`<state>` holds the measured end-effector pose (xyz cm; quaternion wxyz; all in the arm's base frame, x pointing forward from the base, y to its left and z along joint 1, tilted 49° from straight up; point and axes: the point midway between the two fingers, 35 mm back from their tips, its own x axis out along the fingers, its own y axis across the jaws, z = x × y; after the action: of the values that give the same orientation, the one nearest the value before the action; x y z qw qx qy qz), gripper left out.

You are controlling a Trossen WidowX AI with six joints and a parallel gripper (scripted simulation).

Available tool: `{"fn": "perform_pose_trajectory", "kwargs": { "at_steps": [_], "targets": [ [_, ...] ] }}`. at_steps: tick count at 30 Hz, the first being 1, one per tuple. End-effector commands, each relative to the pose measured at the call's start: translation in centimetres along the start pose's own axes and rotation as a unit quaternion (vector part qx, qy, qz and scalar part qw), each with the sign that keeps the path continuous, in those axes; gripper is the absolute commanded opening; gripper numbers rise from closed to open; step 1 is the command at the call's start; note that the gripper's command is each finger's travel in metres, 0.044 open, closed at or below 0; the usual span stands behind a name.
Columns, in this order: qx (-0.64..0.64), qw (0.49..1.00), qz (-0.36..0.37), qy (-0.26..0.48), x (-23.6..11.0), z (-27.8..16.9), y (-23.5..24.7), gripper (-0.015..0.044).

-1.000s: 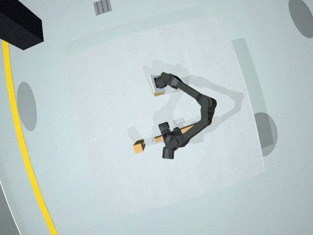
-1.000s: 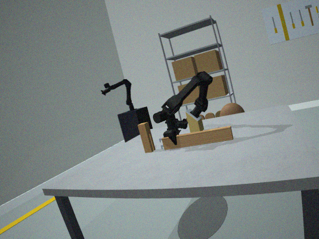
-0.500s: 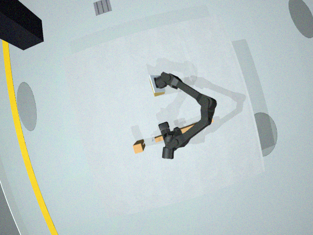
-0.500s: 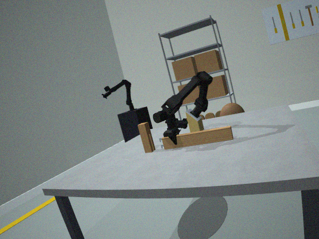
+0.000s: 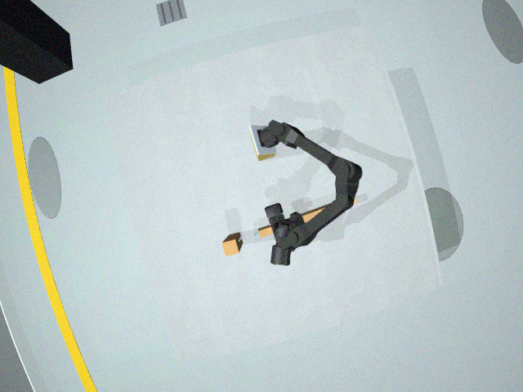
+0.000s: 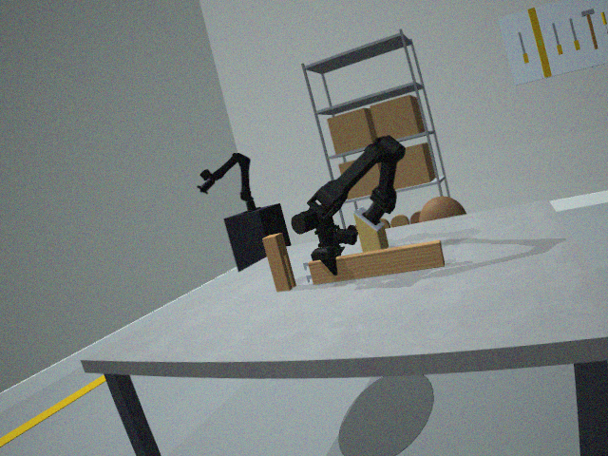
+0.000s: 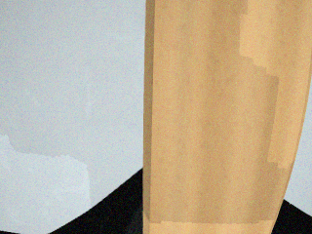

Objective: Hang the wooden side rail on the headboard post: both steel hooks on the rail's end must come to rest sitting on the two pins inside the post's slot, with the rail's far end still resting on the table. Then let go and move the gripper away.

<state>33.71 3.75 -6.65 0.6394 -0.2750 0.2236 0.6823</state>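
Observation:
The wooden side rail [image 5: 313,214] [image 6: 388,260] [image 7: 210,117] stands on its long edge, low at the table. My gripper [image 6: 334,269] is shut on the rail near its hook end, with a finger over its side face. The two steel hooks [image 5: 256,233] [image 6: 307,273] stick out of that end, short of the post, with a gap between them. The headboard post [image 5: 231,246] [image 6: 278,262] stands upright left of the hooks, its slot [image 5: 240,239] facing the rail. The pins inside the slot cannot be made out. Whether the hook end is slightly raised is hard to tell.
The arm's yellow base block [image 5: 266,156] [image 6: 371,236] stands behind the rail. The table [image 6: 343,329] has its front edge toward the exterior camera. A black box [image 5: 37,46] [image 6: 255,236] with a second arm [image 6: 244,179] is beyond the table.

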Motion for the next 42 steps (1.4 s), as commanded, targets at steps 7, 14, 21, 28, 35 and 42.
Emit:
{"fn": "perform_pose_trajectory", "kwargs": {
  "at_steps": [7, 14, 21, 28, 35, 42],
  "targets": [
    [-0.004, 1.0, -0.006, 0.001, -0.6, -0.11, -0.25, 0.0],
    [-0.004, 1.0, -0.006, 0.001, -0.72, -0.11, -0.25, 0.0],
    [-0.004, 1.0, -0.006, 0.001, -0.84, -0.11, -0.25, 0.0],
    [-0.004, 1.0, -0.006, 0.001, -0.95, -0.11, -0.25, 0.0],
    [-0.004, 1.0, -0.006, 0.001, -1.07, -0.11, -0.25, 0.0],
    [-0.004, 1.0, -0.006, 0.001, -1.19, -0.11, -0.25, 0.0]
  ]
}}
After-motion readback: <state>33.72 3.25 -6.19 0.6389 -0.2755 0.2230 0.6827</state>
